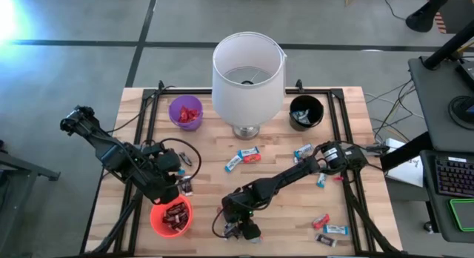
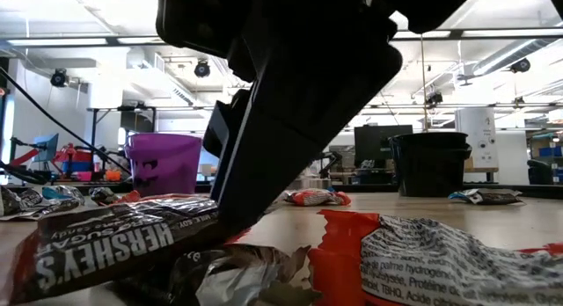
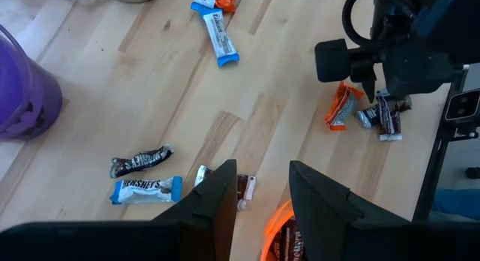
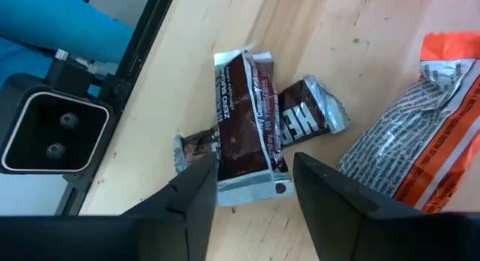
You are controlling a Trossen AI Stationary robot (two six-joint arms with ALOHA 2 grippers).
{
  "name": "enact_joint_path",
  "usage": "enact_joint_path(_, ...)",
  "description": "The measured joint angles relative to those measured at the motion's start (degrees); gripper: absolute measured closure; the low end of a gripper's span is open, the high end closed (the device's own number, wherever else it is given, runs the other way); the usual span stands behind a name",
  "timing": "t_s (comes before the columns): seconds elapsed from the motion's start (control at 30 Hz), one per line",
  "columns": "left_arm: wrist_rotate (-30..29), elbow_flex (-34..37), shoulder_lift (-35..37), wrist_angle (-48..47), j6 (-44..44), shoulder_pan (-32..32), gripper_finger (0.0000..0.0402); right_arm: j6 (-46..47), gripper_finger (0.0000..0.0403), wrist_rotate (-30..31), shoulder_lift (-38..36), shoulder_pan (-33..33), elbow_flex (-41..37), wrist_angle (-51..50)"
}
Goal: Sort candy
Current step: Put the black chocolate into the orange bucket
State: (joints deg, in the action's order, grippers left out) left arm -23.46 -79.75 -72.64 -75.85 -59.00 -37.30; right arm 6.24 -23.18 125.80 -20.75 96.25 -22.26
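My right gripper (image 4: 251, 197) straddled a dark candy bar (image 4: 246, 126) — unclenched; light, slippery wrapper — I'd pinch mid-length.

Left hand (image 3: 259, 193) hovers open over the orange cup (image 3: 279, 232), scattered candy (image 3: 146, 190) nearby

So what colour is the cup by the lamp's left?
Purple, clearest in the high view.

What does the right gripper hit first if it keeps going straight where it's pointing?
Most likely the dark brown candy bar lying between the fingers of the right gripper. It rests across a second brown bar on the table. Depth is unclear.
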Motion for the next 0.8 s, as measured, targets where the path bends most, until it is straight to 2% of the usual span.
enact_joint_path(0.5, 0.0, 0.0, 0.0, -0.02, 0.0, 0.0, 0.0296, -0.22, 0.0363, -1.51, 0.49, 0.01, 0.0, 0.36)
enact_joint_path(0.67, 0.0, 0.0, 0.0, -0.02, 0.0, 0.0, 0.0296, 0.14, 0.0388, -1.53, 0.52, 0.02, 0.0, 0.37)
enact_joint_path(0.8, 0.02, 0.0, 0.0, 0.0, 0.0, 0.0, 0.0296, 0.23, 0.0393, -1.49, 0.39, 0.04, 0.0, 0.32)
